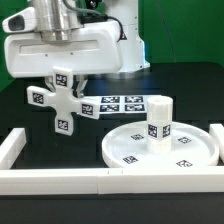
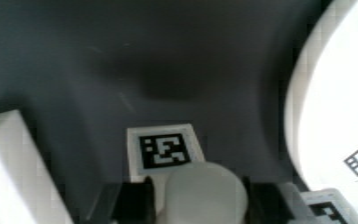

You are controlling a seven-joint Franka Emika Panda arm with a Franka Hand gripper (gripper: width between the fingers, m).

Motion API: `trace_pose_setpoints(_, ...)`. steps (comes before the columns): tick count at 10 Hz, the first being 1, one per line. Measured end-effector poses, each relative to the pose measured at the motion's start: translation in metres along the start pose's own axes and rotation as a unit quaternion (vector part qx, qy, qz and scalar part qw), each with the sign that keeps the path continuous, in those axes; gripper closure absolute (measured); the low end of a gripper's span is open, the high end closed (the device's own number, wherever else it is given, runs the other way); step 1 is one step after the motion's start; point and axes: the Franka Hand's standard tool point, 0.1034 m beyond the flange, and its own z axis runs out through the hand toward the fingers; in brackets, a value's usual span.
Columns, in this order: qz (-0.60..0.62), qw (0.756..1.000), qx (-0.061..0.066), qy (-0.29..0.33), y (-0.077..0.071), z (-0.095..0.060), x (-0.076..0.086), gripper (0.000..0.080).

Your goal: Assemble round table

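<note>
cross-shaped base (image 2: pixel 163 152): tagged arm visible | round disc (image 2: pixel 345 90): tagged, apart | dark table (image 2: pixel 140 70) beneath

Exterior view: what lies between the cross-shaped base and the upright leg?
The marker board, flat on the table, between cross-shaped base and leg; the exterior view shows it.

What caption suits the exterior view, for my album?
Robot arm above the cross-shaped base; leg upright on the round disc.

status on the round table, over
Gripper jaws shut on cross-shaped base, looks lifted. Leg upright on round disc. Marker board flat between, nothing else blocking.
</note>
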Motion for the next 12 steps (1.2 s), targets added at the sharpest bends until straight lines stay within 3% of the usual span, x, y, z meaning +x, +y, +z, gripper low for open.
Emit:
trace_pose_setpoints(4, -0.003, 1.000, -0.001, -0.001, 0.004, 0.002, -0.001, 0.0577)
trace_pose_setpoints(8, -0.024, 0.999, -0.034, 0.029, 0.010, 0.027, -0.008, 0.0577)
trace_pose_setpoints(12, -0.012, 0.999, -0.037, 0.036, 0.019, 0.031, -0.009, 0.0578)
